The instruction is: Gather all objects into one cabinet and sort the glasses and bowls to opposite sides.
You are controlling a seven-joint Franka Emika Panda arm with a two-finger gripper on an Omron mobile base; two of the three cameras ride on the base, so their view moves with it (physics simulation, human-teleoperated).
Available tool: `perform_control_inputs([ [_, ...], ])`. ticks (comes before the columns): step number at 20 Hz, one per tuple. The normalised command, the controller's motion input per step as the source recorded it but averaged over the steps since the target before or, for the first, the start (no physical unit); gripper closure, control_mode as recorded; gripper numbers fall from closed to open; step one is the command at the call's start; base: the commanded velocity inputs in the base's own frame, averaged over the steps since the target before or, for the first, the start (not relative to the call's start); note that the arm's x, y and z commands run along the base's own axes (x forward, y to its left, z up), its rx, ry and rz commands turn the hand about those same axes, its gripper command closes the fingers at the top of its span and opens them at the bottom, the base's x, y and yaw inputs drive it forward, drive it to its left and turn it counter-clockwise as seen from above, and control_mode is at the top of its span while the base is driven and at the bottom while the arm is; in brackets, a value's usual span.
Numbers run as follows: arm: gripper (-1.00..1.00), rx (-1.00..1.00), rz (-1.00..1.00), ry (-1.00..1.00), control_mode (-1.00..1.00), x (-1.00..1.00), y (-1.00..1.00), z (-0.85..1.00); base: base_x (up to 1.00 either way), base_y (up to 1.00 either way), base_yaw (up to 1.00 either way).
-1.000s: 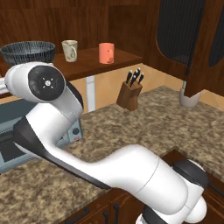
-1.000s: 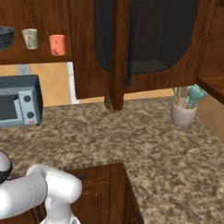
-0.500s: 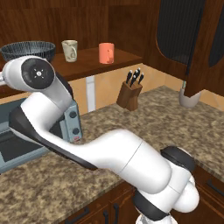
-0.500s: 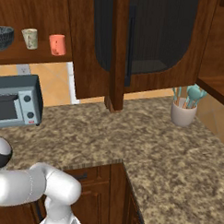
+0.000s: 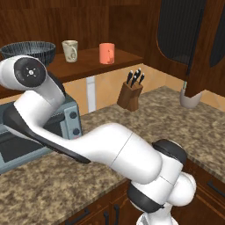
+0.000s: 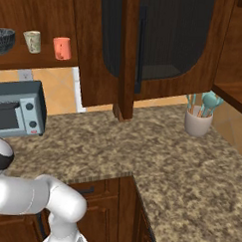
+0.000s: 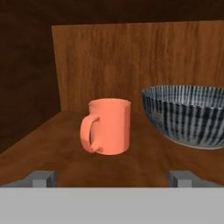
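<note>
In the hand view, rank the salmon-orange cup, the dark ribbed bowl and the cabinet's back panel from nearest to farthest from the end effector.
1. Salmon-orange cup, straight ahead of the end effector.
2. Dark ribbed bowl, to the right, barely farther.
3. Cabinet back panel, behind both.

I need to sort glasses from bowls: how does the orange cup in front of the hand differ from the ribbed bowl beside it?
The orange cup is plain salmon-orange; the ribbed bowl is dark blue-grey with fine pale ribbing. The cup is narrow, straight-sided and has a handle; the bowl is far wider, flares upward and has none. Both stand upright on the wooden shelf, apart from each other.
</note>
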Motion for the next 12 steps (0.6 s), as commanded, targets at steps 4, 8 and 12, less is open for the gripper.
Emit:
perform_control_inputs([
  [4,-1.0,0.0,0.1,0.0,-1.0,0.13,0.11,-0.16,0.0,0.0,0.0],
  [8,-1.0,0.01,0.08,0.0,-1.0,0.18,0.07,-0.21,0.0,0.0,0.0],
  [12,-1.0,0.01,0.03,0.0,-1.0,0.35,0.06,-0.13,0.0,0.0,0.0],
])
